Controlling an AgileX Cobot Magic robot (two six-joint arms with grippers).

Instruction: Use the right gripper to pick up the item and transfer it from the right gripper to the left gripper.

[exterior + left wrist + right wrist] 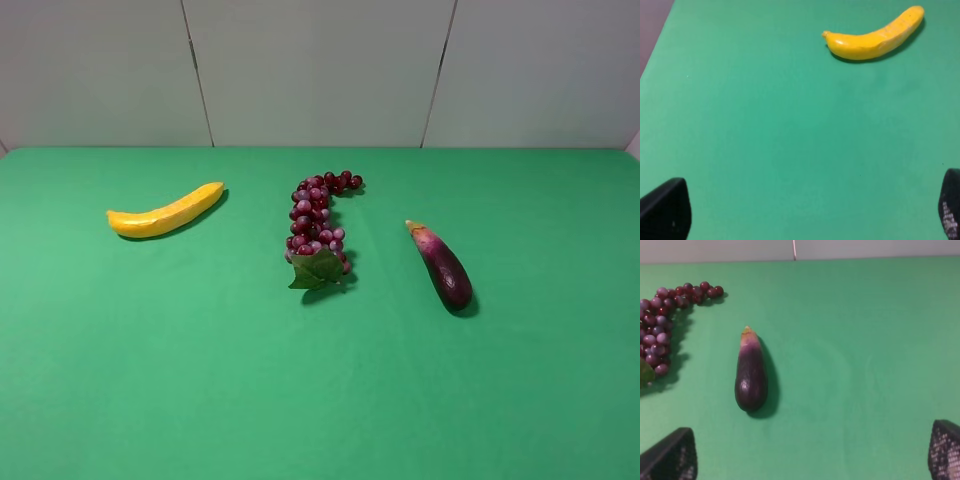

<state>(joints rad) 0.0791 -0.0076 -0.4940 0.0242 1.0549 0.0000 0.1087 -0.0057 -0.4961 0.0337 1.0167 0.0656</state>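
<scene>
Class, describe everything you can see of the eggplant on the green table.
The eggplant is glossy dark purple, fading to pale pink near its tan-green stem tip. It looks smooth, plastic-like and whole. It lies flat on the green table. In the high view it is right of the grape bunch and apart from it, with its stem tip pointing away from the camera and slightly left. Only the table touches it.

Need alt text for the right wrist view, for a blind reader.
A dark purple eggplant lies untouched on the green table, stem tip pointing away from the camera. A bunch of red grapes lies beside it, not touching. The right hand is wide open and empty, short of the eggplant.
</scene>
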